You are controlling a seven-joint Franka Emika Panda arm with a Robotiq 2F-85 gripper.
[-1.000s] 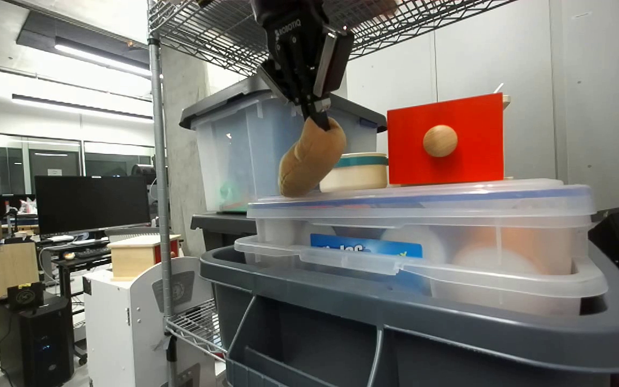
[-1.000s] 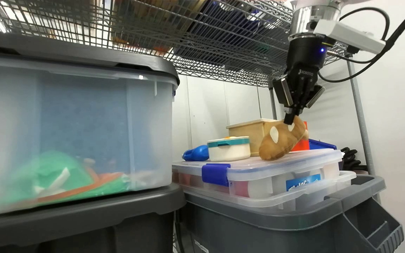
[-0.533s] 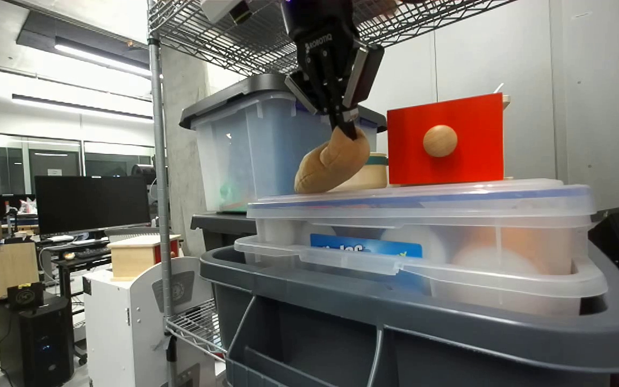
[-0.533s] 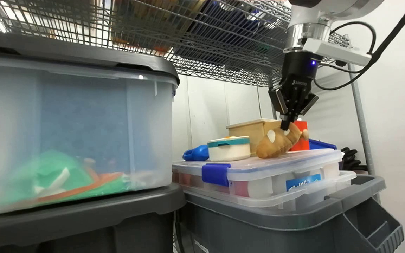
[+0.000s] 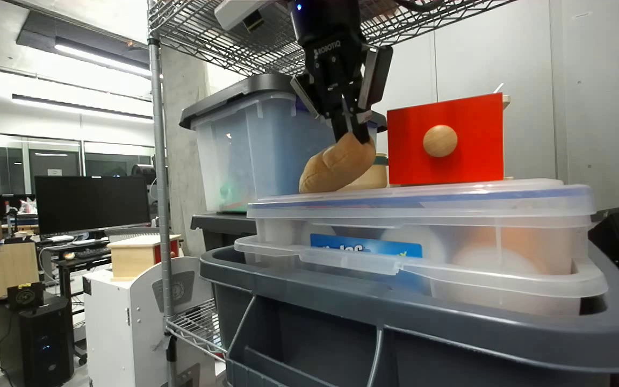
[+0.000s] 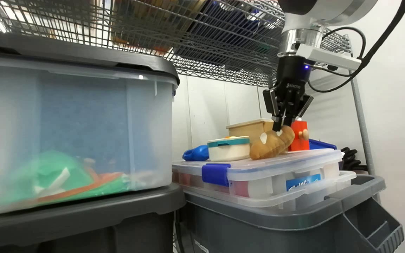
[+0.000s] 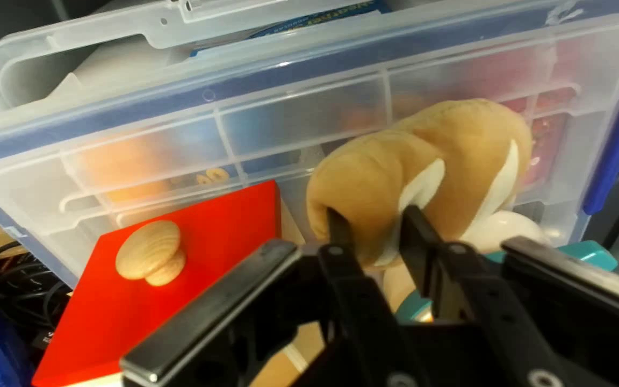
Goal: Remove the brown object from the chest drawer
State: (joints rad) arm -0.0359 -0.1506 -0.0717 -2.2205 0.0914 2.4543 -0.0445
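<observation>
In an exterior view, you have the golden-brown, rounded fabric lump [image 5: 335,165] outside the red, wooden-knobbed square drawer [image 5: 470,153], one end tilted up at your black two-finger gripper [image 5: 351,137]. In an exterior view, its low end seems to rest on the clear plastic lid [image 6: 276,170]. Wrist view: fingers [image 7: 416,231] slightly apart, astride the raised end; can't tell whether you're pinching. Removal looks done; release probably left.

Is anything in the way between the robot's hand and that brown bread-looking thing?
Nothing visible: in the wrist view, the hand straddles one end of the brown object. The red chest drawer is off to one side, not between them.
</observation>
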